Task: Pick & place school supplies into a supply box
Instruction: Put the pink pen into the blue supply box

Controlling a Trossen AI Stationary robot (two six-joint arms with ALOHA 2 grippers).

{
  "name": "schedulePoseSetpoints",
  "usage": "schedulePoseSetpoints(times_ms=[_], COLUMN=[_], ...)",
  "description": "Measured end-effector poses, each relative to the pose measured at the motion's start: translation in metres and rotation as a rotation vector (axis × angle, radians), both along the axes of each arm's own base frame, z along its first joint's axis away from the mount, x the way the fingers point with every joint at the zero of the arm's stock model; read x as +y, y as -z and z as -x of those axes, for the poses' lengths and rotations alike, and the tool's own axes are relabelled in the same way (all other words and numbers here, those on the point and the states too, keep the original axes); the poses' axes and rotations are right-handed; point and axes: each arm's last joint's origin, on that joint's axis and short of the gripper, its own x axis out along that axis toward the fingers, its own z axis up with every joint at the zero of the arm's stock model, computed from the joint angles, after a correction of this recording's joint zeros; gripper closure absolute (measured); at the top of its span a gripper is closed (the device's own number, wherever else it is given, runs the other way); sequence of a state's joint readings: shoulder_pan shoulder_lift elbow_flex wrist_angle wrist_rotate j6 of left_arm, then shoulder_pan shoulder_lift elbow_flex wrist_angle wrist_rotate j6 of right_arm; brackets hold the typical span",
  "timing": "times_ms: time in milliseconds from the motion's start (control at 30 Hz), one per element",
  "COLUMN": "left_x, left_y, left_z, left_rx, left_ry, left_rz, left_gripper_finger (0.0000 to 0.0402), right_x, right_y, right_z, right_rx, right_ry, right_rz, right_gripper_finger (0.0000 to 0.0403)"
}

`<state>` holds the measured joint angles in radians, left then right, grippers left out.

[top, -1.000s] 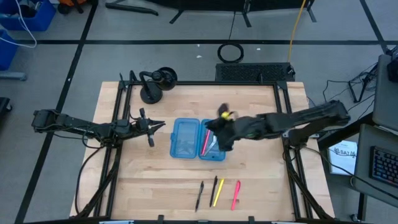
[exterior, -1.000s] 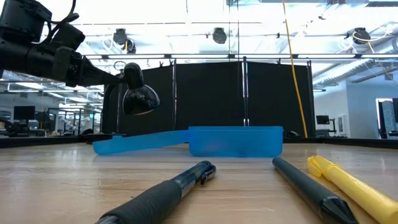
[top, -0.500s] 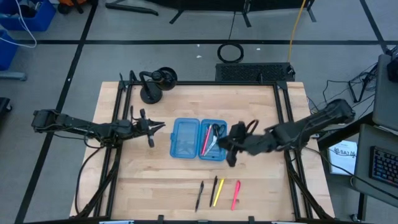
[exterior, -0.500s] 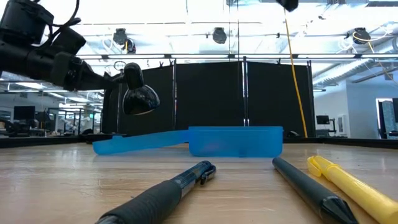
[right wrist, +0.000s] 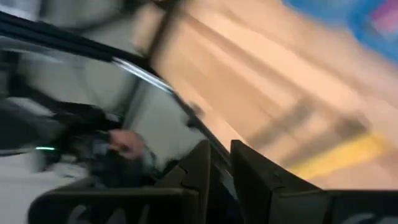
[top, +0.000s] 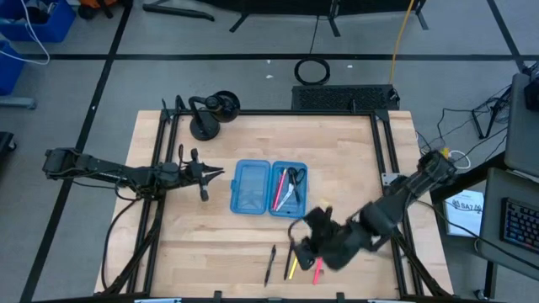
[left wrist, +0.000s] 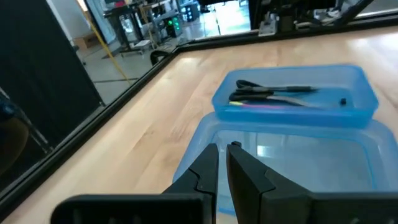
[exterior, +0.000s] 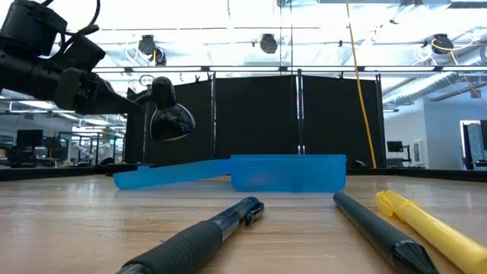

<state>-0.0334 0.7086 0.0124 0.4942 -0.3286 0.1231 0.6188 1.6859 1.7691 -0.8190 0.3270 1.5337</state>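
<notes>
The open blue supply box point(top: 269, 187) lies flat at mid-table. Its right half point(left wrist: 298, 96) holds black-handled scissors point(top: 293, 181) and a pink pen point(top: 278, 188). Near the front edge lie a black pen point(top: 270, 264), a yellow pen point(top: 294, 268) and a pink pen point(top: 318, 271). My right gripper point(top: 301, 248) hovers above these. Its fingers stand a narrow gap apart with nothing between them point(right wrist: 219, 163). My left gripper point(top: 217, 172) waits level just left of the box, shut and empty point(left wrist: 222, 155).
A black desk lamp point(top: 206, 118) stands at the table's far left corner, and its head point(exterior: 169, 118) shows behind the box in the low view. Black frame rails point(top: 156, 210) run along the table's left and right sides. Bare wood lies between the box and the pens.
My right gripper has swung from above the box's right half toward the table's near edge, rolling about its own axis on the way. It now hangs over the row of pens. The scissors, earlier hidden under the gripper, lie in the box.
</notes>
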Motion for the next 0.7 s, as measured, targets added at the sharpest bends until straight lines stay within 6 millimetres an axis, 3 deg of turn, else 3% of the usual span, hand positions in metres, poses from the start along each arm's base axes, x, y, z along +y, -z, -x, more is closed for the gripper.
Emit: schedulePoseSetpoints(times_ms=[167, 267, 533, 700], left_x=[0.0, 0.0, 0.0, 0.0], left_y=[-0.005, -0.006, -0.006, -0.006], left_z=[-0.001, -0.001, -0.001, -0.001], left_rx=[-0.049, -0.063, -0.057, -0.051], left_ry=[0.017, 0.018, 0.023, 0.022], left_rz=[0.001, -0.003, -0.033, -0.026], left_gripper_finger=[0.0364, 0.0364, 0.0364, 0.0364], right_x=[0.011, 0.017, 0.028, 0.035], right_y=[0.046, 0.075, 0.128, 0.154], right_z=[0.008, 0.005, -0.007, 0.007], right_rx=[0.398, 0.543, 0.495, 0.57], right_ry=[0.155, 0.179, 0.182, 0.277], right_rz=[-0.089, -0.126, -0.259, -0.348], right_gripper_finger=[0.0341, 0.0323, 0.0208, 0.0158])
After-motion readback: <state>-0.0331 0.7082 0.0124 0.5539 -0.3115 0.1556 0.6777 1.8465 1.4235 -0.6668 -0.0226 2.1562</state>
